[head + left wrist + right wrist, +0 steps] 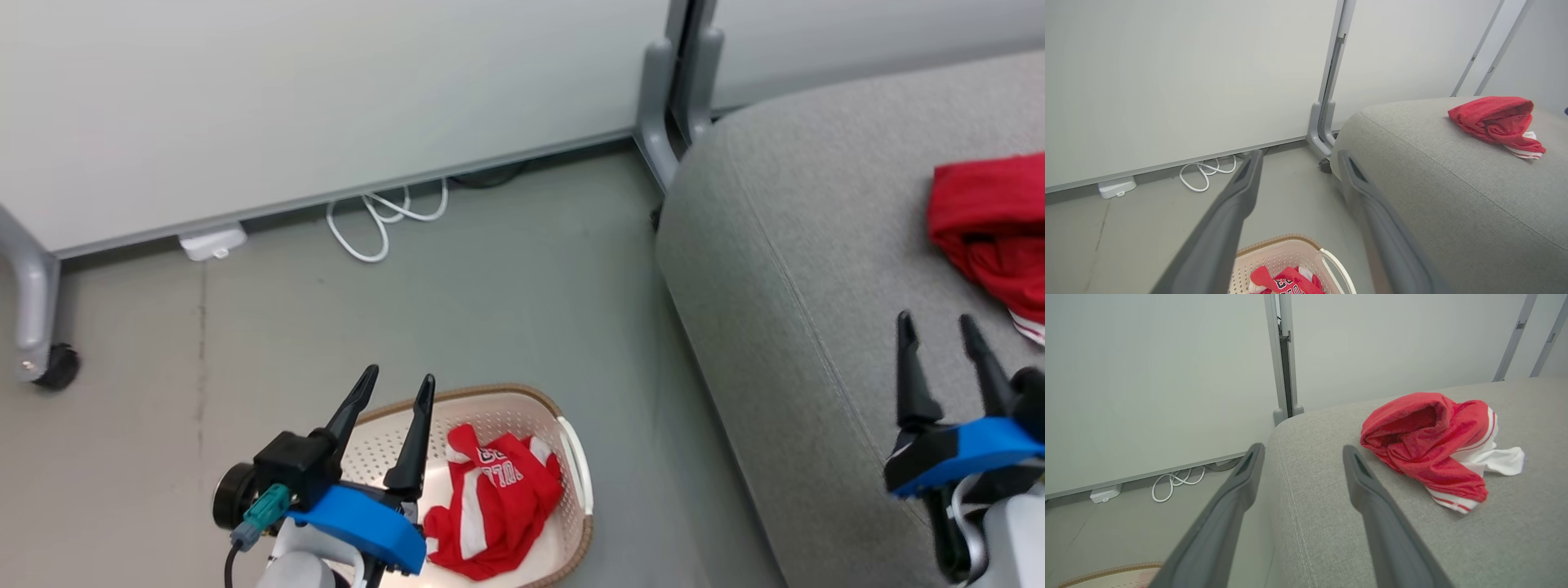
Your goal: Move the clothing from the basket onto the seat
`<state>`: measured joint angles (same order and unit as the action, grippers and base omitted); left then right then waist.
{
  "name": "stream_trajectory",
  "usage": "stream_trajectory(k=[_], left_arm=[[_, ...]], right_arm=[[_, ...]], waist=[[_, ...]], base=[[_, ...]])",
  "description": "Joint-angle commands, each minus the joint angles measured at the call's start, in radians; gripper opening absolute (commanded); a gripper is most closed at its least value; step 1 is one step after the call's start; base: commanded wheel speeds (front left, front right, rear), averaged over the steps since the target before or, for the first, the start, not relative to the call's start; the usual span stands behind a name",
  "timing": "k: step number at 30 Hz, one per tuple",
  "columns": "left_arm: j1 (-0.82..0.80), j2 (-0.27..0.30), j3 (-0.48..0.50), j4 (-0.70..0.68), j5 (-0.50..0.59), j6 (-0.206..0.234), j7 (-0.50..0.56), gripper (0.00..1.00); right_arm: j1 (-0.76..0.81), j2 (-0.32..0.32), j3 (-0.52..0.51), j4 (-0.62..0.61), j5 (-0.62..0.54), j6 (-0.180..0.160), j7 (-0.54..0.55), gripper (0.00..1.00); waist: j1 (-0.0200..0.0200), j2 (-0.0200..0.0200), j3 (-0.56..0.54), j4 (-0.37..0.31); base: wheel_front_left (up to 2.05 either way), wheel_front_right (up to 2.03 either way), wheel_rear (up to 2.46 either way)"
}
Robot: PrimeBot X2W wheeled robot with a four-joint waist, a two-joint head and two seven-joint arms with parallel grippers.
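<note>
Red on grey: the plain red garment [992, 220] lies crumpled on the sofa [800, 327], its white striped hem showing. The jersey [498, 506] sits bunched in the basket [490, 390], down on the floor [506, 310] just beside the sofa. Left claw [400, 376] hangs above the basket, fingers spread, holding nothing. Right claw [936, 318] hovers over the sofa near the plain red garment, spread and empty too.

Your left hand [400, 374] sits over the near-left part of the basket [522, 400] on the floor [506, 294], fingers apart and empty, and the jersey [498, 506] lies crumpled inside the basket. Your right hand [935, 317] is over the sofa [800, 286], fingers spread and empty, near the plain red garment [992, 220] lying on it.
</note>
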<state>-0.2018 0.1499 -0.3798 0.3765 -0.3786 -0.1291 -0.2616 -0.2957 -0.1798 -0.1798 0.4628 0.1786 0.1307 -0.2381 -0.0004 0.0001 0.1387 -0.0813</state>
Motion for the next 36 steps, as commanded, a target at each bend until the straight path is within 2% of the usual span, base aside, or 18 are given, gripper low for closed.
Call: stream_trajectory(k=[1,13,27,36], left_arm=[[0.023,-0.003,0.018,0.007,-0.001,-0.002,-0.005,1.00],[0.088,-0.017,0.120,0.038,0.027,-0.002,-0.005,1.00],[0.115,-0.008,0.224,0.056,0.045,-0.002,-0.005,1.00],[0.130,-0.018,0.241,0.064,0.051,-0.002,-0.005,1.00]], right_arm=[[0.052,0.022,0.019,-0.039,-0.006,0.000,0.016,1.00],[0.242,0.101,0.094,-0.201,-0.009,0.000,0.058,1.00],[0.282,0.127,0.172,-0.211,-0.023,0.000,0.059,1.00],[0.285,0.130,0.162,-0.187,0.002,0.000,0.039,1.00]], waist=[[0.0004,-0.0001,-0.064,0.059],[0.0004,-0.0001,-0.146,0.189],[0.0004,-0.0001,-0.170,0.226],[0.0004,-0.0001,-0.167,0.231]], base=[[0.00,0.00,0.00],[0.00,0.00,0.00],[0.00,0.00,0.00],[0.00,0.00,0.00]])
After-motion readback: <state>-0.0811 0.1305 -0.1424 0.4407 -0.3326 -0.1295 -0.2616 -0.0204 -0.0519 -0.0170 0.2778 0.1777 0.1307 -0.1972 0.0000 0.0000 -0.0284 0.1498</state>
